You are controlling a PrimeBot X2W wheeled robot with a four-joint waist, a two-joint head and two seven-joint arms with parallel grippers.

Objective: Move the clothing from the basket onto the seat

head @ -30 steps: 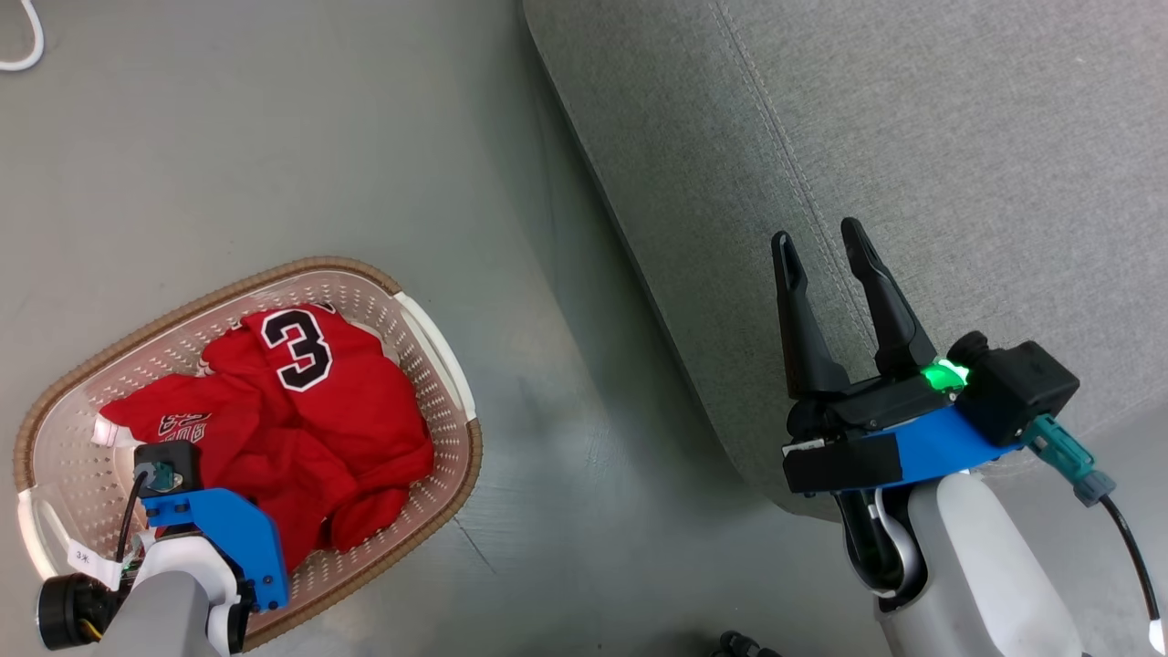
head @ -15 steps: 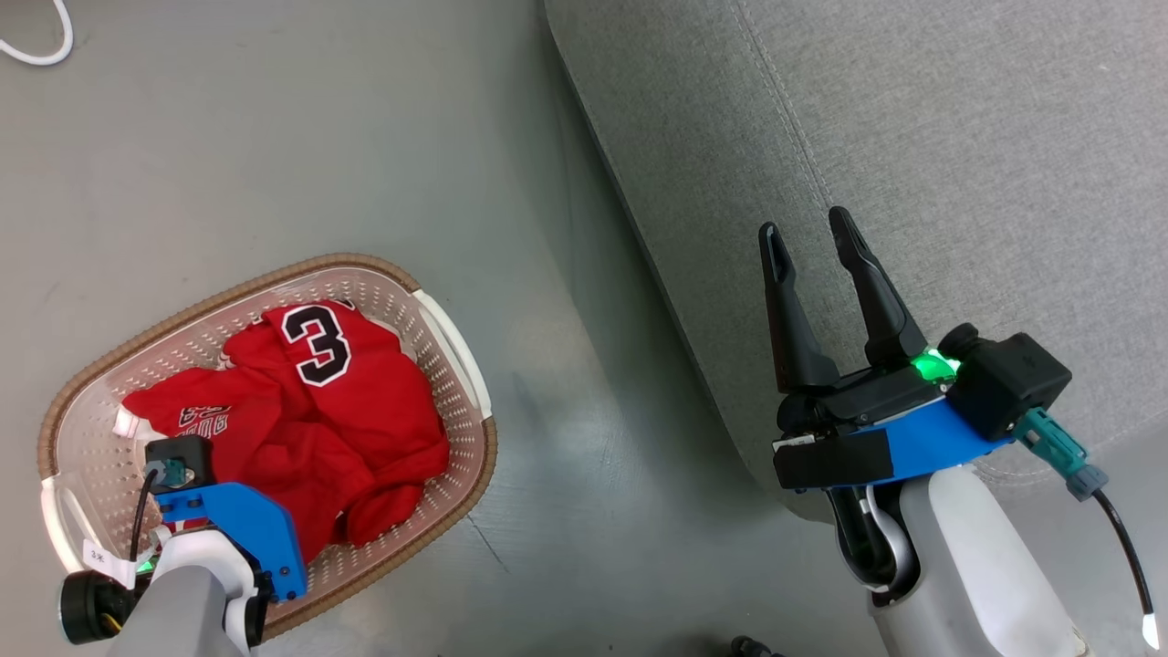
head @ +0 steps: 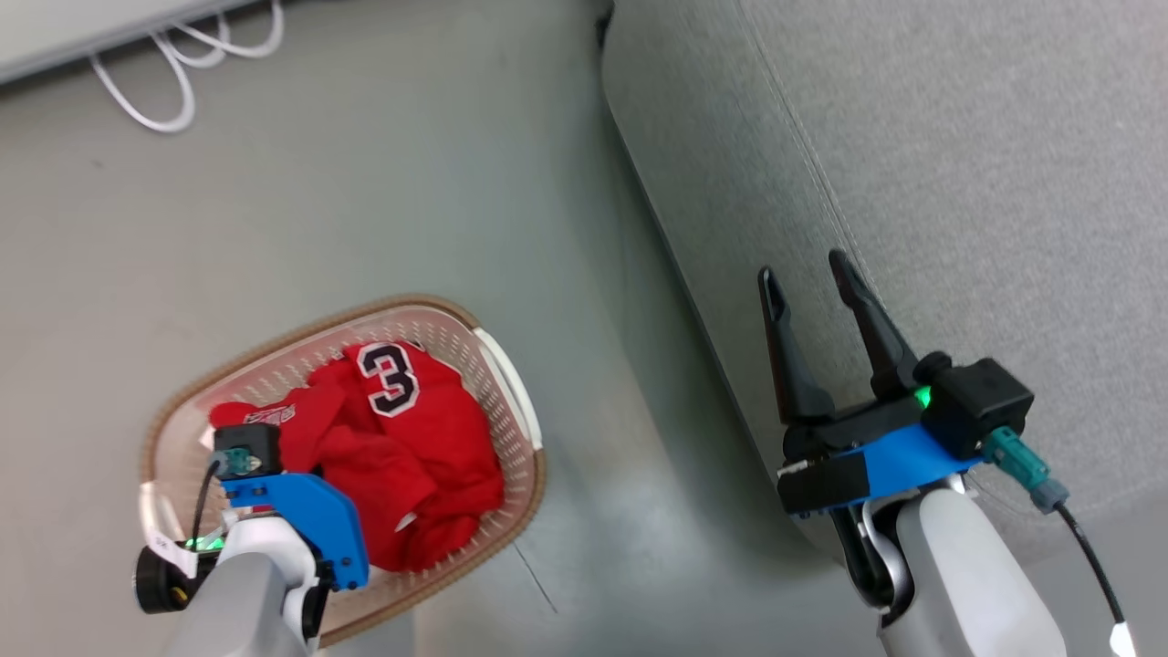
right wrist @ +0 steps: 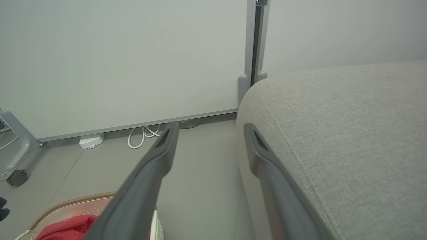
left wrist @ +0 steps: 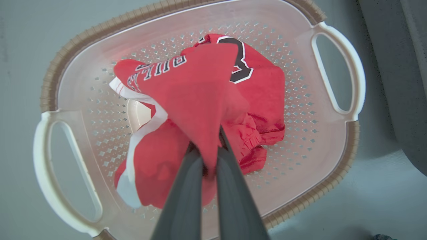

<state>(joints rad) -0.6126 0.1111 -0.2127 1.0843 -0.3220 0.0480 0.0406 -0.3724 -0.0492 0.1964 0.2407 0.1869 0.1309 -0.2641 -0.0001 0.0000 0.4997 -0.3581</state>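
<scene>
Pinching a fold of the clothing (left wrist: 200,93) inside the basket (left wrist: 66,53), the left gripper (left wrist: 210,146) had its fingers clamped on red fabric, and the lift looked just begun. The right gripper (head: 801,266), well apart from the basket, held its fingers spread and empty. The next move likely called for raising the garment clear of the basket's rim and carrying it to the seat (head: 958,182).

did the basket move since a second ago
No. The whole head view shifted, so the camera moved. The basket keeps its corner by the same floor line, left of the seat.

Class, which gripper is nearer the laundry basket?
Left. The left gripper is above the basket, shut on the clothing; the right gripper is open by the seat, well away.
</scene>
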